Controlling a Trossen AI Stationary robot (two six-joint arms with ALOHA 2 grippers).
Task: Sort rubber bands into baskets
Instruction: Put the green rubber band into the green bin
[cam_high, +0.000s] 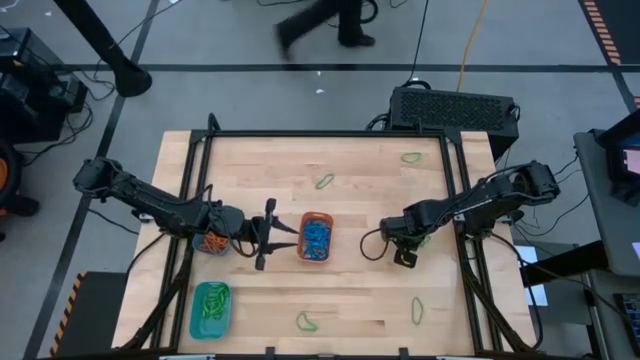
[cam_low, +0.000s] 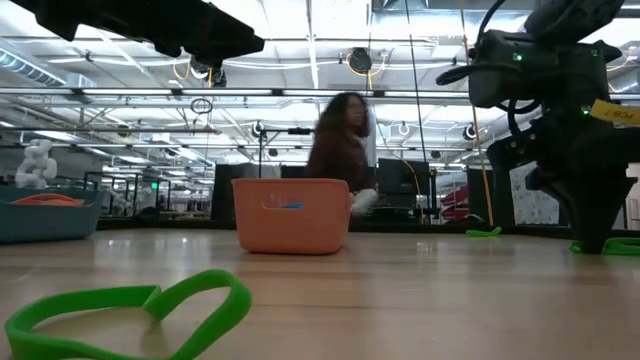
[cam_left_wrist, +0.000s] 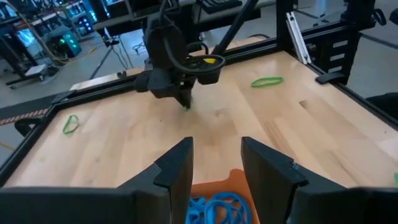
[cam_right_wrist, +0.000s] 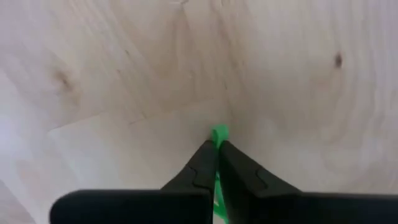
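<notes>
Right gripper (cam_right_wrist: 216, 146) down at table (cam_high: 360, 180) surface, right of centre, fingers pinched together on a green band (cam_right_wrist: 219, 133); band end pokes out past the fingertips, rest sandwiched between them. Same gripper (cam_high: 404, 243) seen from above just right of the orange basket (cam_high: 316, 238).

Left gripper (cam_high: 262, 234) hovering just left of orange basket, fingers (cam_left_wrist: 177, 169) spread apart, nothing between them. Orange basket loaded with blue bands (cam_left_wrist: 219, 208).

Round basket (cam_high: 211, 241) under the left arm, orange bands inside. Teal basket (cam_high: 211, 309) at near left corner, green bands (cam_high: 210, 299) in it.

Loose green bands on the wood: far right (cam_high: 411, 157), far centre (cam_high: 324, 181), near centre (cam_high: 308, 321), near right (cam_high: 418, 310).

Blurred person (cam_low: 342, 145) beyond the table in low view.
</notes>
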